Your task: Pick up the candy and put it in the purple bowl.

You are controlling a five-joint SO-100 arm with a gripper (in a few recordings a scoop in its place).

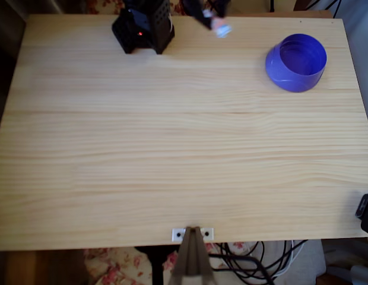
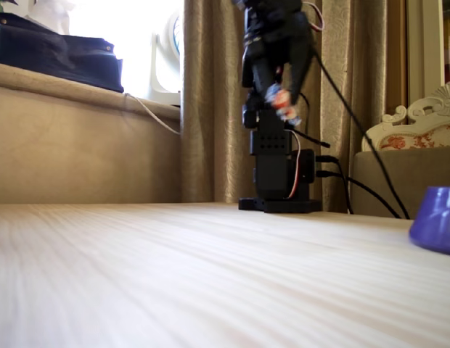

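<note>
Gripping the candy [image 2: 281,99] mid-body, pincer [image 2: 277,90] hangs clamped above the worktop [image 1: 172,148] (light, crinkly, slip-prone); purple bowl [image 1: 295,62] well apart.

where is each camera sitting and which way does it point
Overhead view: sits above the wooden table, looking straight down; the arm's black base and the tool holding the candy show at the top edge.
Fixed view: sits low at table level, looking across the tabletop toward the curtain; the upright arm shows, tool raised.
Shared: the base, the tool with the candy, the purple bowl at the right side.
</note>
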